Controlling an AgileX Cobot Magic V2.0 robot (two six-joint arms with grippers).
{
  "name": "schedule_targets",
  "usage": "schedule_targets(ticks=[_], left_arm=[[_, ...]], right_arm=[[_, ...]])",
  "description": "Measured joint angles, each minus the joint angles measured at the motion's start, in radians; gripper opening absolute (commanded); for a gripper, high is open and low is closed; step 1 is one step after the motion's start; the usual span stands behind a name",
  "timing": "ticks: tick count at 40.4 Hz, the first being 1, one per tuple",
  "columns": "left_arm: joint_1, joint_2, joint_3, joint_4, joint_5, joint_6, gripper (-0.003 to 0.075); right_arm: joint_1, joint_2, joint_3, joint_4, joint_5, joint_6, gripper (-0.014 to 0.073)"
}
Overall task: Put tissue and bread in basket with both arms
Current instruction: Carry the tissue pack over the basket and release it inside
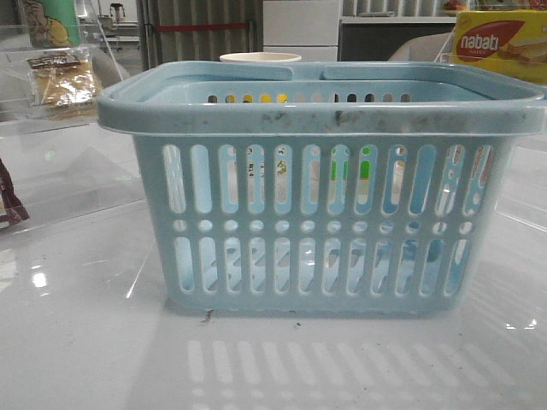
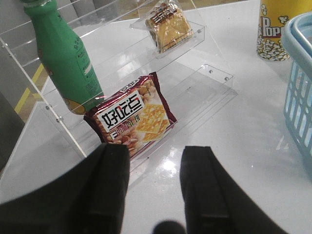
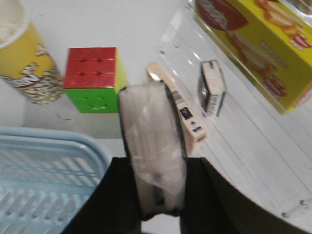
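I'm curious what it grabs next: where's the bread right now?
The bread lies on the upper clear shelf, left of the basket in the front view, above the dark-red wrapper.

A glossy white table (image 1: 85,342) mirrors bright overhead light in sharp glints at seven o'clock. Clear acrylic shelving (image 1: 60,162) stands at nine o'clock. Behind, at twelve o'clock, grey ribbed panels (image 1: 201,30) crossed by a red stripe adjoin white cabinet drawers (image 1: 301,26) and a dark counter unit (image 1: 385,38).
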Motion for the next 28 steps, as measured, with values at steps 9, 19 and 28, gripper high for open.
schedule_targets(ticks=[9,19,28], left_arm=[[0.0,0.0,0.0,0.0,0.0,0.0,0.0328],[0.0,0.0,0.0,0.0,0.0,0.0,0.0328],[0.0,0.0,0.0,0.0,-0.002,0.0,0.0328]], right_arm=[[0.183,-0.105,0.055,0.012,0.008,-0.002,0.025],[0.364,-0.101,0.152,0.012,-0.034,-0.002,0.025],[0.425,-0.017,0.2,0.013,-0.097,-0.002,0.036]])
